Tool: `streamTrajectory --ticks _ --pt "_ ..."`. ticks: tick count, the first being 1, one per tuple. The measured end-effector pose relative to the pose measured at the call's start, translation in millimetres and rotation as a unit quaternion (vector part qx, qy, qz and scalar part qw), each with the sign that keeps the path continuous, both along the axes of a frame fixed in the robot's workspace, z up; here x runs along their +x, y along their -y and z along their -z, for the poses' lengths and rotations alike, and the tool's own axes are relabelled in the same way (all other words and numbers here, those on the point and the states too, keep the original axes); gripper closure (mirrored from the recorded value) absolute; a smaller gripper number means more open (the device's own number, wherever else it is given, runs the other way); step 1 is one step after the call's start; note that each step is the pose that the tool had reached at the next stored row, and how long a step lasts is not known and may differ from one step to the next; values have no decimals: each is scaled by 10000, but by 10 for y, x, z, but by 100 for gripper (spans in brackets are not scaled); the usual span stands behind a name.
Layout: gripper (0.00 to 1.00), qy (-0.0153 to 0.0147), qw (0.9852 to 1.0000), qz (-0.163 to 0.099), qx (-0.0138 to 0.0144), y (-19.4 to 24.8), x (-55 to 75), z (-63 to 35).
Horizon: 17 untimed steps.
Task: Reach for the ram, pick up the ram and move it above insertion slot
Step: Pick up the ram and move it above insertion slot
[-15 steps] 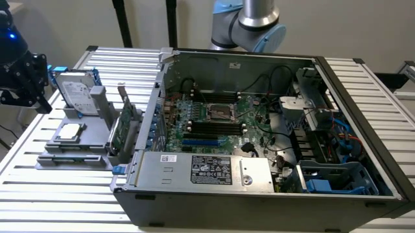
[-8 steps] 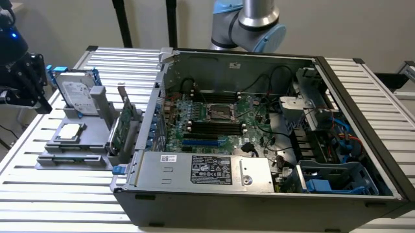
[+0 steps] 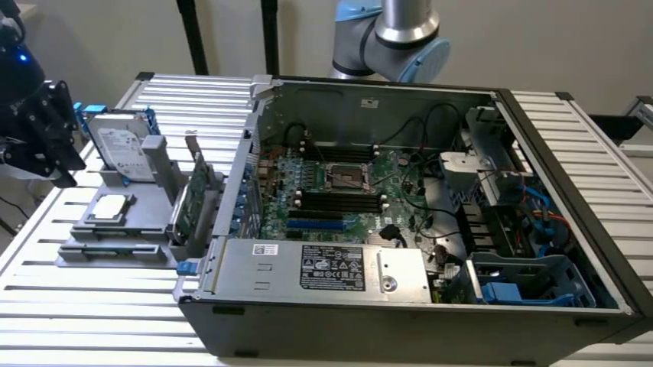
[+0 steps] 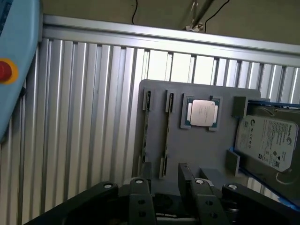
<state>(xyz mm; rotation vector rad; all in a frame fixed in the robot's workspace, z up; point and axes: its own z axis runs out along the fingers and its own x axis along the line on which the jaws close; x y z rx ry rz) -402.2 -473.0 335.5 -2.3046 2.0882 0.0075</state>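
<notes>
Gripper (image 4: 165, 174) hovering over gray tray (image 4: 204, 152), fingers spread apart, gripping nothing. Just beyond: two narrow slots. Ram (image 4: 166, 136) seeming to be thin strip sitting edge-up in one, not telling for sure. Then CPU (image 4: 202, 113), hard drive (image 4: 267, 140) lying beside it. Open computer case (image 3: 408, 306) sitting on worktop (image 3: 82, 306), beside tray.

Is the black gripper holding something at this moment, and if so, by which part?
Nothing is held. The black gripper stands open above the grey parts tray, with no object between its fingers.
</notes>
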Motion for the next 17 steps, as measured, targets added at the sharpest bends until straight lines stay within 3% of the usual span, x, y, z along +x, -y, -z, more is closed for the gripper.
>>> streamTrajectory --ticks 17 --pt "63 1 9999 106 0 168 2 309"
